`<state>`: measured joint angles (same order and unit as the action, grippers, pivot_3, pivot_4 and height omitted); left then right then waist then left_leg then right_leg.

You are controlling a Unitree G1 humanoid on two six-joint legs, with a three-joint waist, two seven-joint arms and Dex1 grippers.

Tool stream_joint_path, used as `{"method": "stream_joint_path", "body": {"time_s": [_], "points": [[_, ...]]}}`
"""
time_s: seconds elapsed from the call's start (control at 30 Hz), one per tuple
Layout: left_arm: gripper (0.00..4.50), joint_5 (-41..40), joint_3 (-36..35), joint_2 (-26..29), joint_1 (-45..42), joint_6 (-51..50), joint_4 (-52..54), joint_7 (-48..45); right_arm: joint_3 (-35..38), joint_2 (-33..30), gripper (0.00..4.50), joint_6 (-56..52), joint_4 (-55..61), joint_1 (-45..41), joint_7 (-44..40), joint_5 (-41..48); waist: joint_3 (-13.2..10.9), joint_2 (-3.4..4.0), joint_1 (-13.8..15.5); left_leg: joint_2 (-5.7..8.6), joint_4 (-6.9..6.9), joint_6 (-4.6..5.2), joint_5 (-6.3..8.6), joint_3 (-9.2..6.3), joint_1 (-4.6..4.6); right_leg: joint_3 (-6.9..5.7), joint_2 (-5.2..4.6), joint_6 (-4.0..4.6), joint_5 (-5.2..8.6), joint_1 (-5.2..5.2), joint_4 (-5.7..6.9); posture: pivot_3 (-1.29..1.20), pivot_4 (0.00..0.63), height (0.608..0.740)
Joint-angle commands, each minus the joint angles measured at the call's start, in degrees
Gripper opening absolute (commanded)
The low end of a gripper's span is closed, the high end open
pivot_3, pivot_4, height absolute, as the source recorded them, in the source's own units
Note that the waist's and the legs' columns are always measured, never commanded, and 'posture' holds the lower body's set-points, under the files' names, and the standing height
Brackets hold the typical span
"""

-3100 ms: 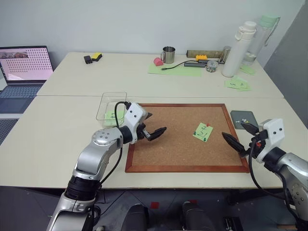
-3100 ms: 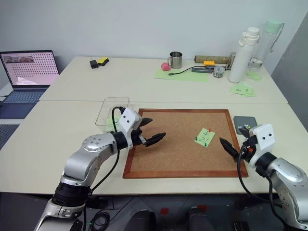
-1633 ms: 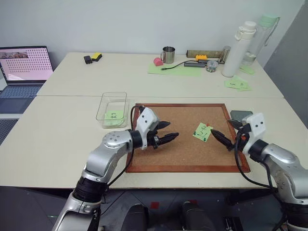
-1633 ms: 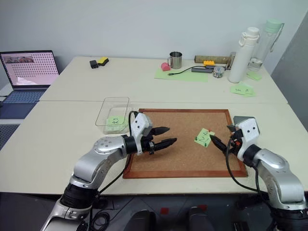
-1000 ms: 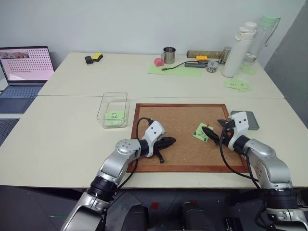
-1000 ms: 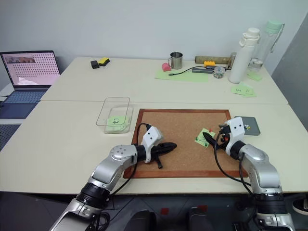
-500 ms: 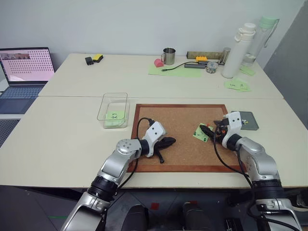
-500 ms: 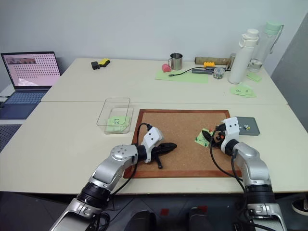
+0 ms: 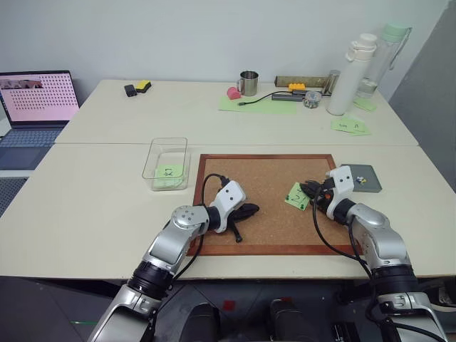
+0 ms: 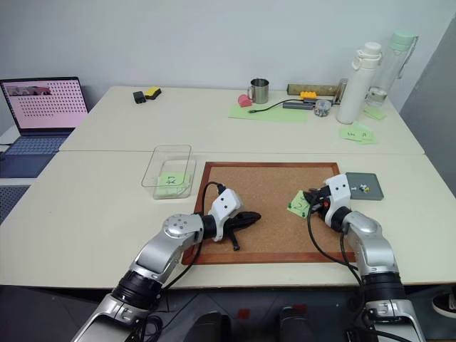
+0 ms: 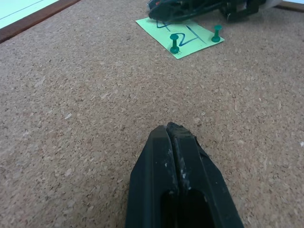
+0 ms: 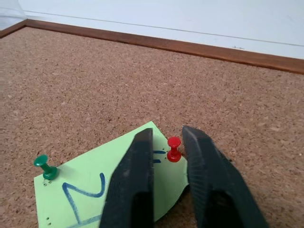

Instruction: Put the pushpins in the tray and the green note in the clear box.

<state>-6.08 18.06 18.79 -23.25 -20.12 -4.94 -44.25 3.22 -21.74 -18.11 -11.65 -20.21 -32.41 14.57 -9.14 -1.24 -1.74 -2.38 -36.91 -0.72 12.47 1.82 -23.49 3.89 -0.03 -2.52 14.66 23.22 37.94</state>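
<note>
Three pushpins hold the green note [image 12: 111,183] on the cork board [image 9: 263,178]; the right gripper [image 12: 165,142] stands around the red pushpin [image 12: 174,148].

Its two fingers are narrowed on both sides of the red head, but a small gap shows, so I cannot tell if they grip it. The left gripper [image 11: 170,130] is fully closed, holding nothing, resting on the cork apart from the note. A risk: the fingers could slip off the small head, or catch the paper and tear it when pulling. The right wrist view shows the red pin and one green pushpin [image 12: 44,164]; the left wrist view shows both green pins. The head views show the tray [image 9: 365,179] just beside the board and the clear box [image 9: 166,158], already with a note inside.
</note>
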Motion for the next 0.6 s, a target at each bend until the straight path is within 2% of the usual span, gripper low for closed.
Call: {"method": "stream_joint_path", "body": {"time_s": [0.03, 0.6], "points": [[0.0, 2.96, 1.65, 0.86, 0.32, -2.54, -3.35, 0.85, 0.09, -0.01, 0.04, 1.03, 1.7, -0.03, -1.36, 0.52, 0.0, 0.0, 0.0, 0.0, 0.0, 0.0, 0.0, 0.0, 0.0, 0.0, 0.0, 0.0, 0.0, 0.0, 0.0, 0.0, 0.15, 0.74], [0.0, 5.57, 3.4, 0.71, -0.27, -6.17, -5.91, 2.59, 3.41, -1.1, 0.01, -4.77, 14.96, 2.63, -1.42, 5.71, 0.23, 0.01, 0.2, 0.02, -0.03, 0.0, 0.0, 0.0, 0.11, 0.03, -0.03, -0.15, 0.08, -0.13, 0.02, 0.0, 0.15, 0.74]]}}
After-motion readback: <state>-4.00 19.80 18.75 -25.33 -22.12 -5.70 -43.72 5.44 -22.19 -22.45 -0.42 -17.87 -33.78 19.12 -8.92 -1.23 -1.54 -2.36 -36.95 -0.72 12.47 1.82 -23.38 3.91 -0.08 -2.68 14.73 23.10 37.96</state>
